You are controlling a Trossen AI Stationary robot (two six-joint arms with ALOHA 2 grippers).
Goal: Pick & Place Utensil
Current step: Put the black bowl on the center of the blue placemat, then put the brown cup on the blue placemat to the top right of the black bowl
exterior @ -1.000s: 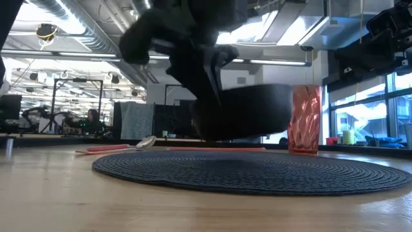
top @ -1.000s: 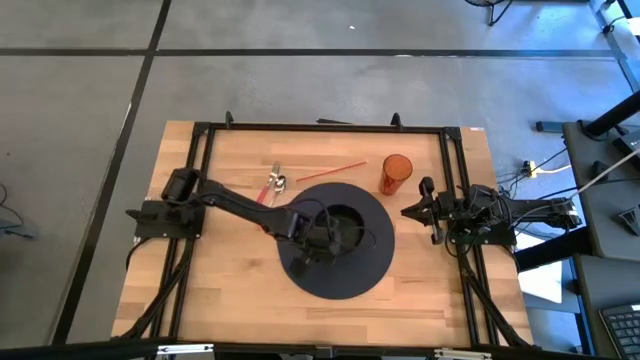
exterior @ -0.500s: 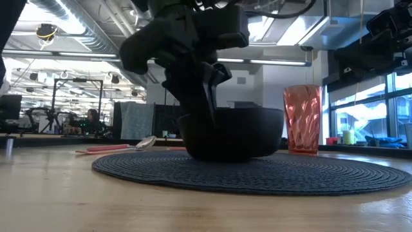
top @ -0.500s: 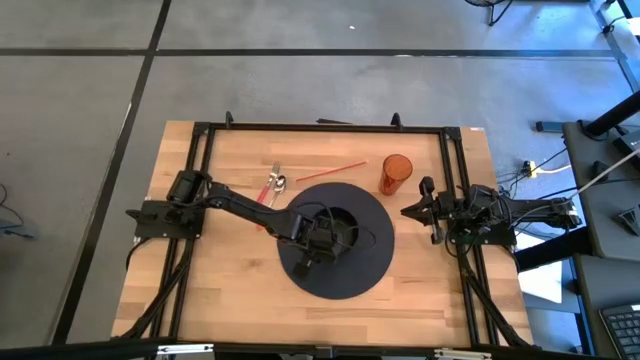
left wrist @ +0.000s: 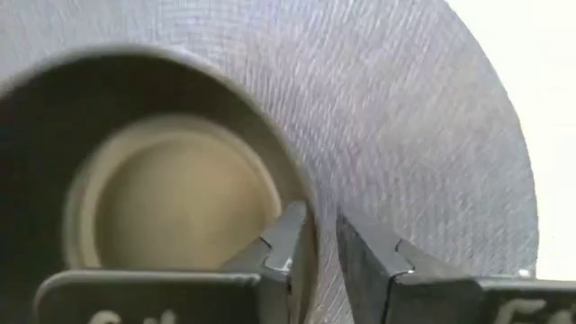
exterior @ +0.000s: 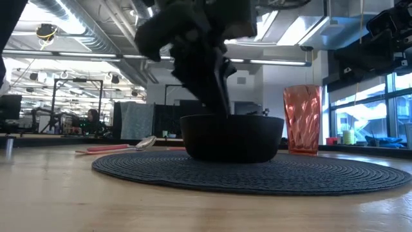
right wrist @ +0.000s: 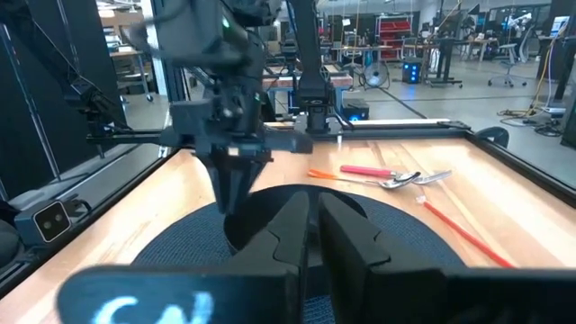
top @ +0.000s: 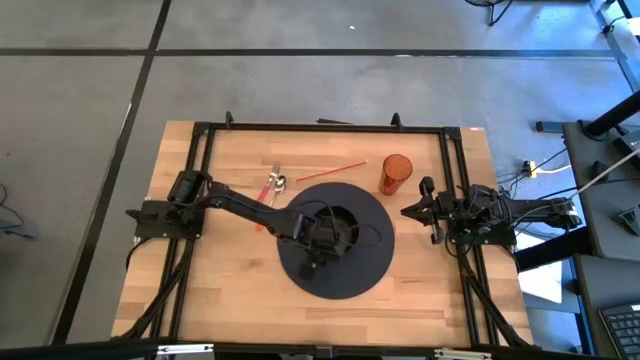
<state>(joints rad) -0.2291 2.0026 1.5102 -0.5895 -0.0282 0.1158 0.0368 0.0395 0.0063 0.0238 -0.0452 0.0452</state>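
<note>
A black bowl (top: 338,232) (exterior: 232,137) stands level by its base on a round dark woven mat (top: 370,270) in the middle of the table. My left gripper (left wrist: 315,236) (top: 322,243) is over the bowl's near-left rim, open, with one finger inside the bowl and one outside. The utensils, a pink-handled spoon and a fork (top: 275,184) (right wrist: 400,177), lie flat on the wood beyond the mat's far-left edge, with a red stick (top: 333,172) beside them. My right gripper (right wrist: 313,220) (top: 428,212) waits shut at the table's right side. My left gripper comes from above, pointing down, astride the bowl's rim (left wrist: 310,193). The mat shows between the rim and the outer finger (left wrist: 364,247). Whether the inner finger (left wrist: 283,238) touches the rim, I cannot tell. The bowl sits flat on the mat.
An orange faceted tumbler (top: 396,173) (exterior: 302,119) stands upright just past the mat's far-right edge. A black frame (top: 320,127) runs round the table. Bare wood (top: 220,290) lies on the near left and near right of the mat.
The bowl hung tilted above the mat a second ago. It came down, touched the mat still tipped, and now stands level on it. My left gripper went down with it over the mat.
</note>
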